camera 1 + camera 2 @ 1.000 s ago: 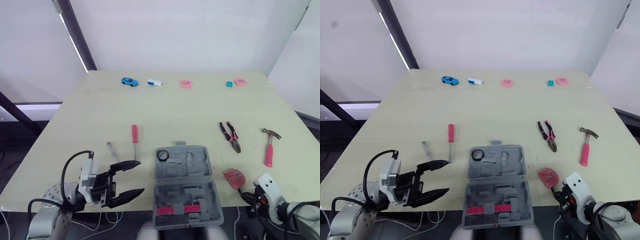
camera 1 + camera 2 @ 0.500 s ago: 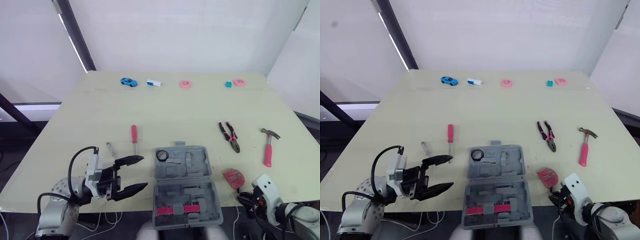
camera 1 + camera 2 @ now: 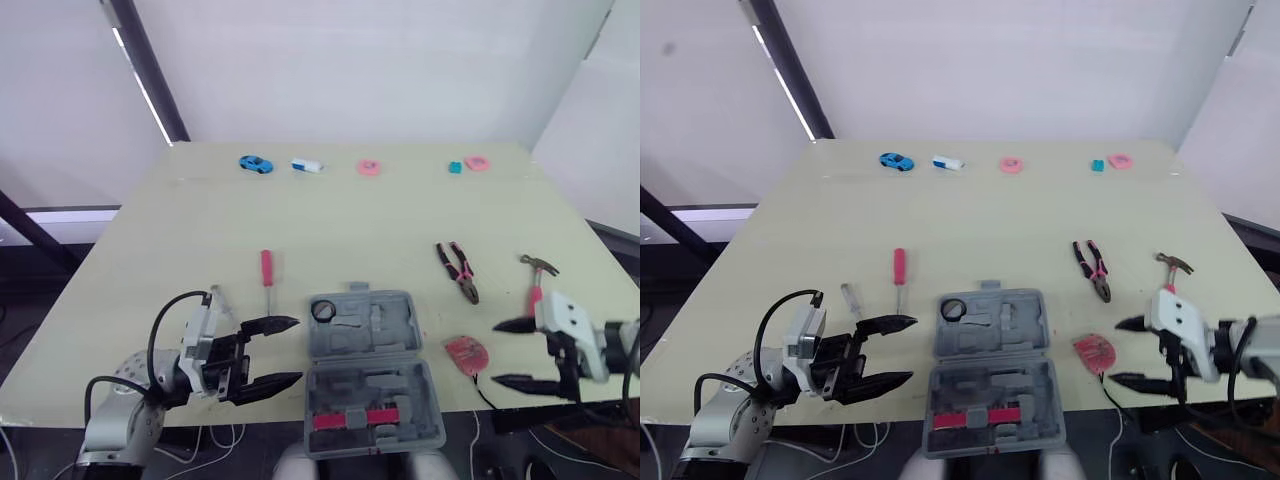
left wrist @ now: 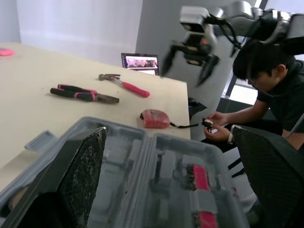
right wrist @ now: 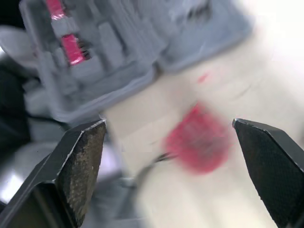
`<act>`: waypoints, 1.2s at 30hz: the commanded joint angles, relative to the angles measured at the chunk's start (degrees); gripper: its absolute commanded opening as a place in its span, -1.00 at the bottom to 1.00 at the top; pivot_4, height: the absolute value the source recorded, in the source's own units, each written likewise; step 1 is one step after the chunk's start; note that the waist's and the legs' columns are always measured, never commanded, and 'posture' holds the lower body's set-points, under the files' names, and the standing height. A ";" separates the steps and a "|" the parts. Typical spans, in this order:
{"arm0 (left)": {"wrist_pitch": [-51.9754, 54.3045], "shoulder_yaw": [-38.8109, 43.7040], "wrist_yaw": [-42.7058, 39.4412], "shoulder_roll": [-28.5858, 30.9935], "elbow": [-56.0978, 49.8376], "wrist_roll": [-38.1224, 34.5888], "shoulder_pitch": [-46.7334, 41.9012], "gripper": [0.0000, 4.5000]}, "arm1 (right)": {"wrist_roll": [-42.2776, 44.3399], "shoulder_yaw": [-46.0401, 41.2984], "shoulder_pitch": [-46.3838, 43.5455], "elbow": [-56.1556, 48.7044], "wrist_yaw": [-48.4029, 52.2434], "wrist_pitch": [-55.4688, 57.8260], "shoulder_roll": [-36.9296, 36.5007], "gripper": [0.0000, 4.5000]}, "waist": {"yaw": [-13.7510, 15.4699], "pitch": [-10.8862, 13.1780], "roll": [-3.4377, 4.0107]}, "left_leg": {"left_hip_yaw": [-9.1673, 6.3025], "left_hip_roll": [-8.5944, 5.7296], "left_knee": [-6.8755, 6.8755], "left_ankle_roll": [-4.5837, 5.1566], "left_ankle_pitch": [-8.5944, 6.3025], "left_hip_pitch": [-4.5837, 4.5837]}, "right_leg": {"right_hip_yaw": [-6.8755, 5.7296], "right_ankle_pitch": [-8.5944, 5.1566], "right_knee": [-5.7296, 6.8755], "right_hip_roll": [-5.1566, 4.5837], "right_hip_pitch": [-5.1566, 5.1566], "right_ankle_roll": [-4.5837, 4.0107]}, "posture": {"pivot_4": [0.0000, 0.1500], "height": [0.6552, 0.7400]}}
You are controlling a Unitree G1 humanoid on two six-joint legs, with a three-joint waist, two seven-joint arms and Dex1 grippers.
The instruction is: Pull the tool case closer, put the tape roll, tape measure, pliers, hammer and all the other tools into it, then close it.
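Gaping right tool (image 3: 498, 352) beside tape measure (image 3: 468, 352)

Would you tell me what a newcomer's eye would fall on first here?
The open grey tool case sits at the near edge of the table, with the left gripper and right gripper open on either side. Pink tools lie around it: a tape measure just right of it, pliers and a hammer farther right, a screwdriver to its left.
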 commanded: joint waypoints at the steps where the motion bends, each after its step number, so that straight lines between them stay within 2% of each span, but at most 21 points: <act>1: 1.40 0.16 0.78 0.93 -3.31 -1.25 -0.47 1.00 | -8.61 9.03 -9.36 10.34 7.95 -13.74 0.49 0.98 | 0.13 0.04 0.03 | -0.01 -0.01 -0.01 0.00 0.00 -0.02 | -0.02 0.00 0.00 -0.01 0.00 -0.01 | 1.00 1.00; 7: 3.24 0.94 1.32 2.24 -5.00 -1.78 -1.38 1.00 | -13.06 19.86 -23.50 24.81 17.73 -27.15 5.86 0.98 | 0.07 0.15 0.18 | 0.10 -0.05 -0.02 0.00 0.00 -0.08 | 0.02 0.01 -0.01 -0.02 -0.03 0.00 | 1.00 1.00; 14: 1.70 0.56 -0.32 3.38 -5.94 -0.91 -0.65 1.00 | -15.12 28.04 -31.14 36.96 18.39 -38.10 8.06 0.98 | 0.06 0.21 0.25 | 0.20 -0.04 -0.02 0.00 0.00 -0.06 | 0.02 0.01 -0.01 -0.05 -0.02 -0.03 | 1.00 1.00; 25: 1.97 1.63 1.88 3.32 -8.15 -1.75 1.74 1.00 | -22.04 28.00 -33.28 47.89 16.88 -49.13 13.11 0.98 | -0.01 0.21 0.25 | 0.28 -0.04 0.00 0.00 0.00 -0.02 | 0.06 0.02 0.04 -0.07 0.00 -0.04 | 1.00 1.00; 35: -0.31 1.06 -0.20 4.02 -8.09 -0.62 2.11 1.00 | -24.17 27.64 -32.73 50.38 14.83 -50.53 14.57 0.98 | -0.04 0.21 0.25 | 0.29 -0.04 0.03 0.00 0.01 0.03 | 0.07 0.02 0.13 -0.08 0.01 -0.05 | 1.00 1.00; 36: -0.91 0.94 -0.47 4.04 -7.87 -0.26 2.12 1.00 | -24.47 27.69 -32.65 50.93 14.30 -50.89 14.78 0.82 | -0.03 0.21 0.25 | 0.31 -0.04 0.03 0.00 0.01 0.03 | 0.07 0.02 0.13 -0.08 0.01 -0.05 | 1.00 1.00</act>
